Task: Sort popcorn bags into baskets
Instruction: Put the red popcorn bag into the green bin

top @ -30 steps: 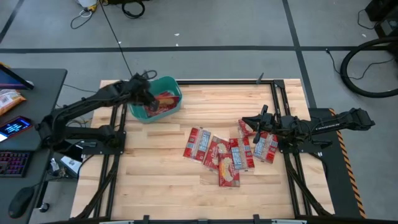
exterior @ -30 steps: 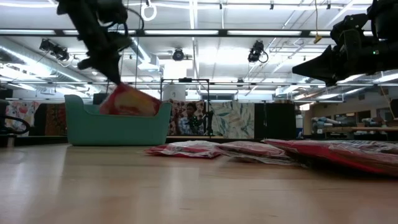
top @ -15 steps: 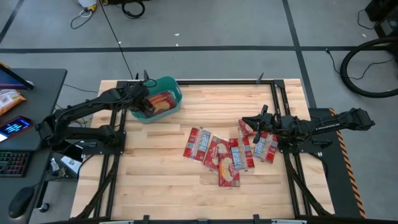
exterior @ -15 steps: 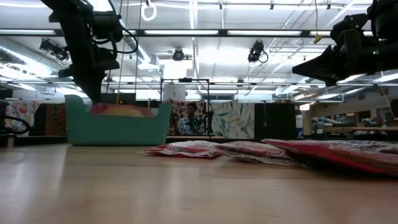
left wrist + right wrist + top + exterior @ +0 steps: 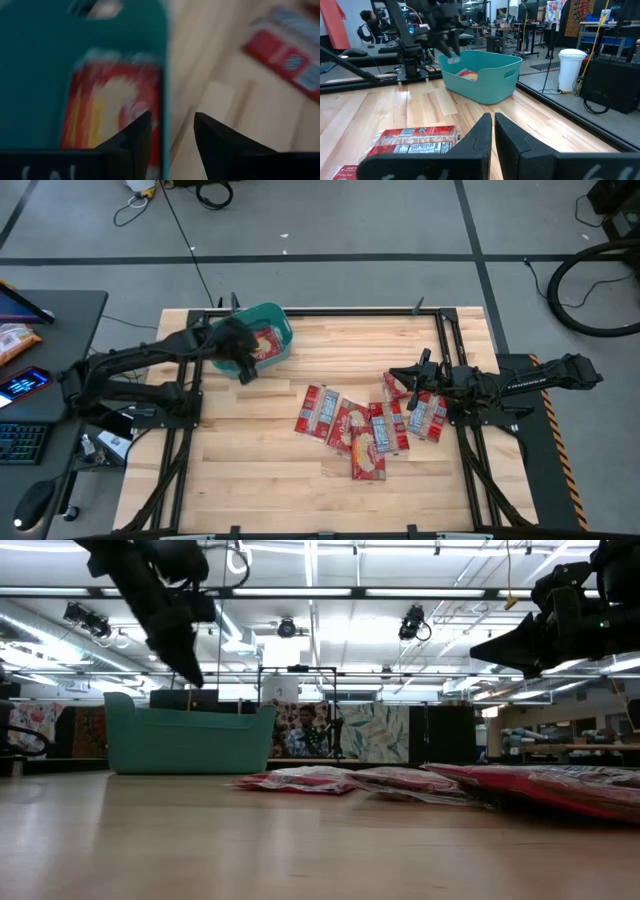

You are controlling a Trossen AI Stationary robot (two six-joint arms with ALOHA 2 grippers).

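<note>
Teal plastic is marking the basket (image 5: 256, 340) at the far left corner of the table (image 5: 250, 470) in the high view, a red popcorn bag (image 5: 266, 343) lying inside it. My left gripper (image 5: 241, 363) is hanging over the tub's near rim; my right gripper (image 5: 403, 375) is waiting above the loose popcorn bags (image 5: 365, 425) fanned across the middle and right, with bare boards open between pile and tub.

Level across the table, the low view is hiding the tub's contents behind its wall (image 5: 190, 745), yet it is showing my left gripper (image 5: 185, 665) clear above the rim and the pile (image 5: 330, 780) lying flat.

My left wrist view is showing what the others are not: my fingers (image 5: 137, 135) standing slightly apart, gripping nothing, astride the rim, the packet (image 5: 112, 112) below.

My right wrist view is showing my fingers (image 5: 482, 135) nearly together, empty, one bag (image 5: 412, 140) just ahead, the tub (image 5: 480, 75) well beyond.
</note>
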